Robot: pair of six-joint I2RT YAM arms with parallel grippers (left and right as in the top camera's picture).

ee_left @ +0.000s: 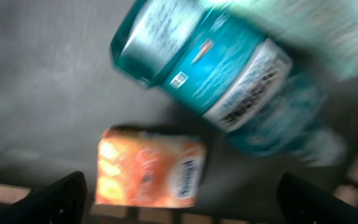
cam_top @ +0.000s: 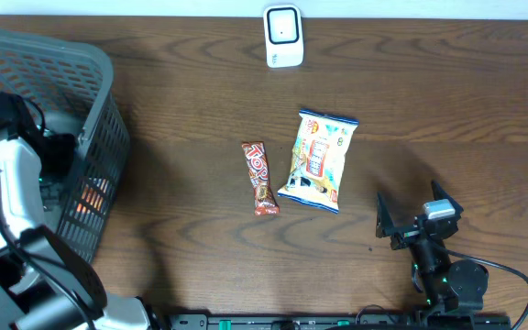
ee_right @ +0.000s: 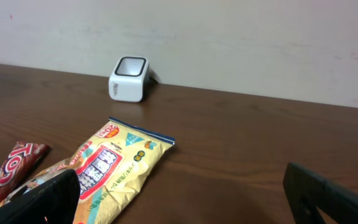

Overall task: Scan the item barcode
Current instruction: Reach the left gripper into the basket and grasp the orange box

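My left pincer [ee_left: 194, 200] hangs wide open, holding nothing, inside the basket [cam_top: 99, 82] at the table's [cam_top: 447, 92] left edge, above an orange pack [ee_left: 148, 171] and a teal bottle [ee_left: 229, 81]. My right pincer [cam_top: 415, 217] is equally wide and empty near the front right corner. 1 snack bag [cam_top: 318, 160] and 1 candy bar [cam_top: 260, 178] lie mid-table, and the scanner [cam_top: 283, 37] stands at the far edge.

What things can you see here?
Grey plastic mesh basket: one, grey, table's left side.
Teal plastic bottle: one, teal, inside basket.
Orange packet: one, orange, beside bottle.
White box-shaped scanner: one, white, far edge.
Brown-red candy bar: one, brown-red, table centre.
Yellow snack bag: one, yellow, right of bar.
Dark wooden table: one, brown, under everything.
Left gripper: one, black, open, in basket.
Right gripper: one, black, open, near bag.
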